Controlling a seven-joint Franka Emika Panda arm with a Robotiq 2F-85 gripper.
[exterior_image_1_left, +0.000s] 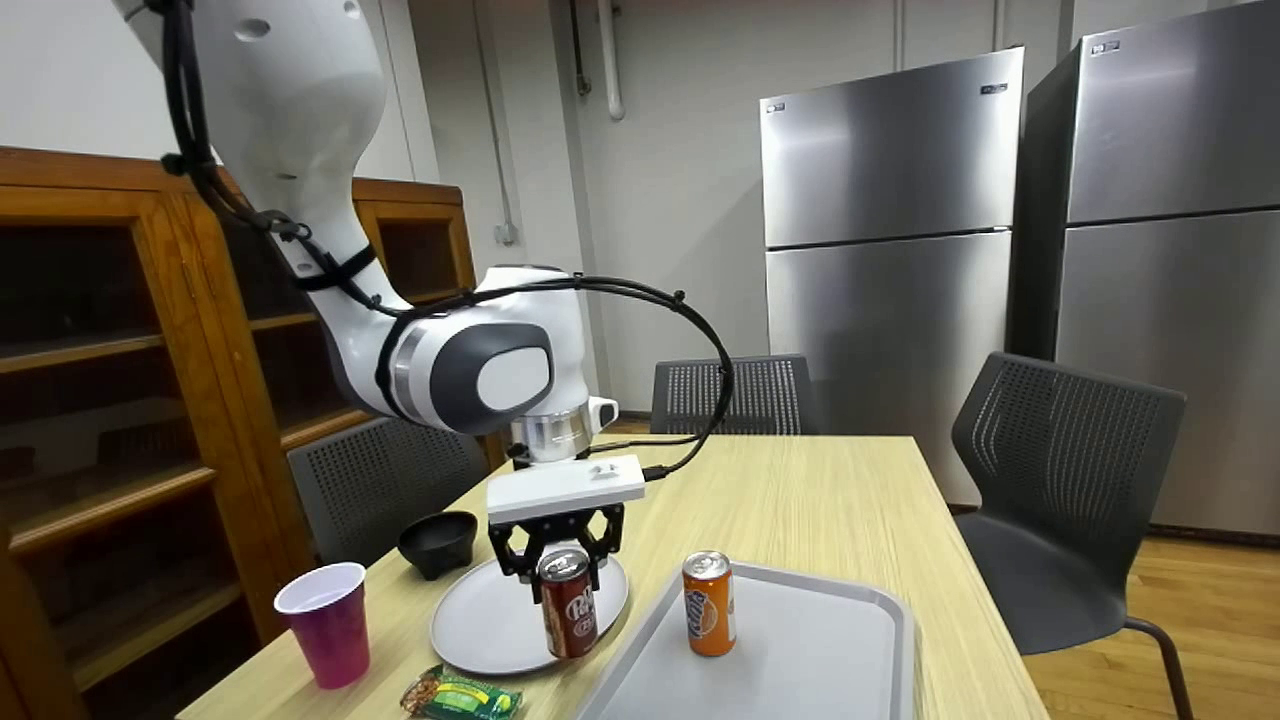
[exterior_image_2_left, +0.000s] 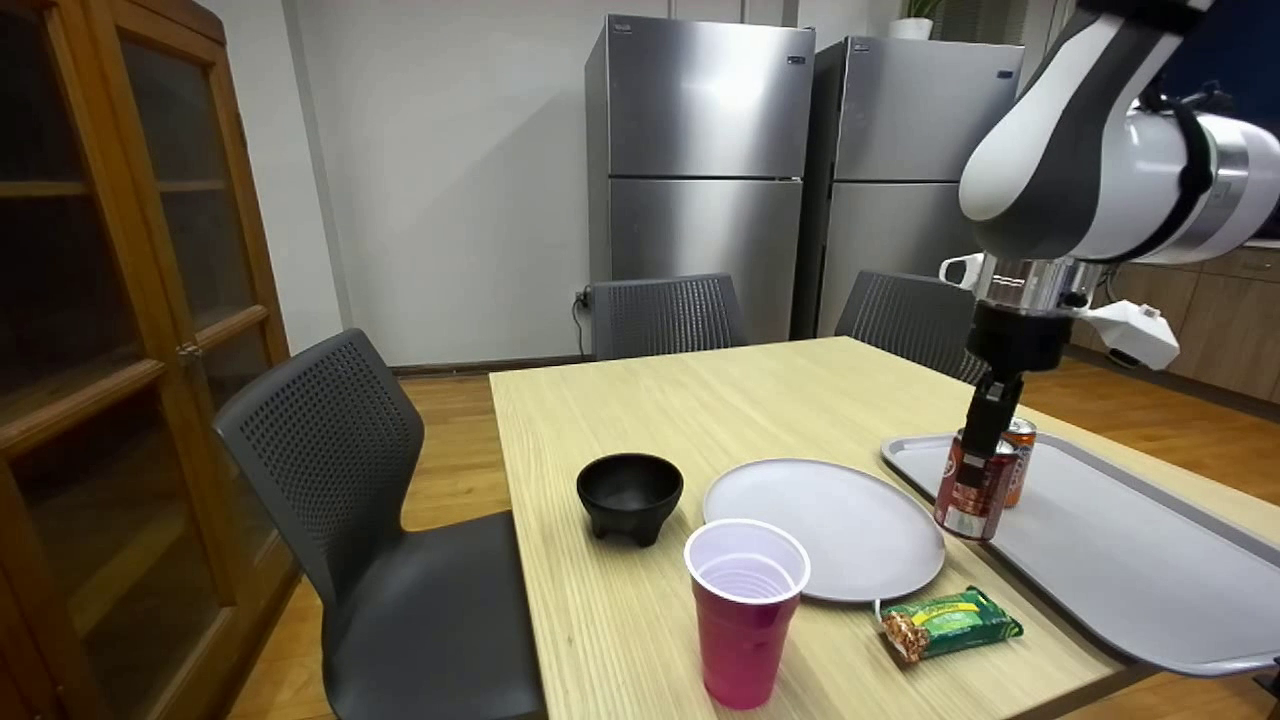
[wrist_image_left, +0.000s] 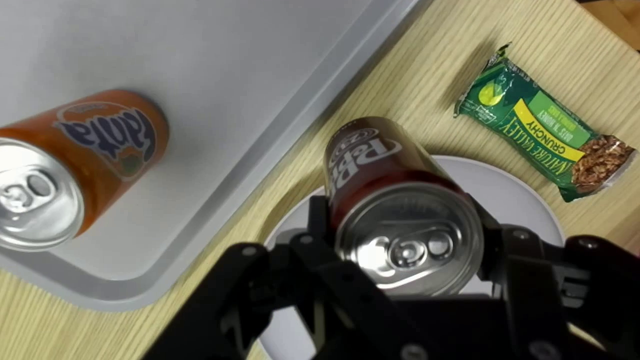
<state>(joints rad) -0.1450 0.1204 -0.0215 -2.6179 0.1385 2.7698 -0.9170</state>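
Note:
My gripper is shut on a dark red Dr Pepper can, with a black finger on either side near its silver top. In an exterior view the can hangs upright from the gripper, overlapping the rim of a pale round plate. The can appears raised, over the gap between the plate and the grey tray. An orange Fanta can stands on the tray. The wrist view shows this Fanta can to the left of the held one.
A green Nature Valley bar lies on the table beside the plate. Near the plate stand a magenta cup and a black footed bowl. Dark chairs surround the table; a wooden cabinet and fridges are behind.

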